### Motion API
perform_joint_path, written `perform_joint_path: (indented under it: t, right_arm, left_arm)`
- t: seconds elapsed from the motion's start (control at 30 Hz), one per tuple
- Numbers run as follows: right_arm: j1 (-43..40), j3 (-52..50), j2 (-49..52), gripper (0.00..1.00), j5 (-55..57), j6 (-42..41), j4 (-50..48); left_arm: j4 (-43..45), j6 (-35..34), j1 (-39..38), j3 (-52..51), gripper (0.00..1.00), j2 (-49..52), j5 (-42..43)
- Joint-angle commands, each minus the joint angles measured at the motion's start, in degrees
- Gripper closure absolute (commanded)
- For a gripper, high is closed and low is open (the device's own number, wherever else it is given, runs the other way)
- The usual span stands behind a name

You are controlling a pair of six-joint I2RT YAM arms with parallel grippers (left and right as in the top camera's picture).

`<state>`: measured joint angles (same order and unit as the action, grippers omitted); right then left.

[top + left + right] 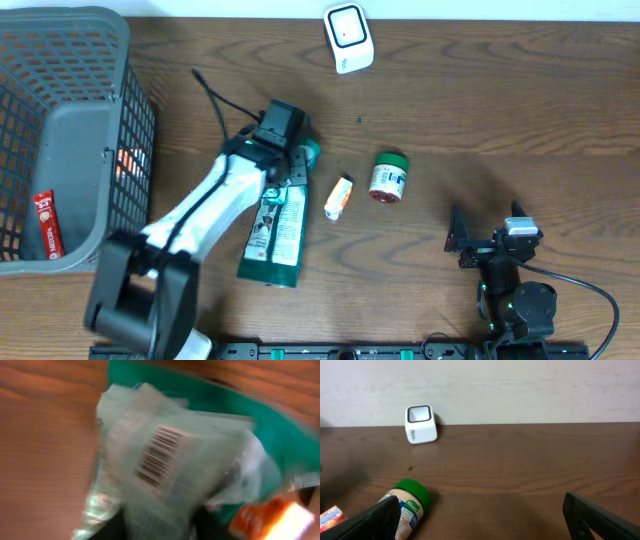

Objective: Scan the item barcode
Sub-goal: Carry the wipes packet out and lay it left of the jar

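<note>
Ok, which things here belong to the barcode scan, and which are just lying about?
In the job:
- pouch, its barcode showing in the left wrist view
- scanner
- left tool, over the pouch

Lying about:
- jar
- small pack
- basket
- red packet inside it
- right tool, open, near nothing

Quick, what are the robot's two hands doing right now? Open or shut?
Left gripper: over the green pouch; partly open; cannot tell if opening or closing.
Right gripper: open, empty.
</note>
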<state>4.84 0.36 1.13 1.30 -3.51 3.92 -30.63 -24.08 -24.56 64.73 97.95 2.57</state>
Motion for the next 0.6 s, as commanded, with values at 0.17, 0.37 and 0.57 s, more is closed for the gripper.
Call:
perform_joint_path:
  t: [0.17, 0.37, 0.57]
  right_arm:
    - [0.50, -0.04, -0.04, 0.01, 0.33, -0.72, 0.20]
    - [0.50, -0.04, -0.04, 0.01, 0.35, -0.72, 0.20]
    - [0.50, -0.04, -0.04, 0.01, 0.35, -0.72, 0.20]
  left_arm:
    - [-0.20, 4.07, 0.74, 4.87, 0.17, -1.38, 0.42]
    - [-14.19, 8.92, 4.07, 18.64, 0.16, -7.02, 0.35]
    - [-33.59, 14.29, 13.62, 40.72, 0.16, -7.41, -4.22]
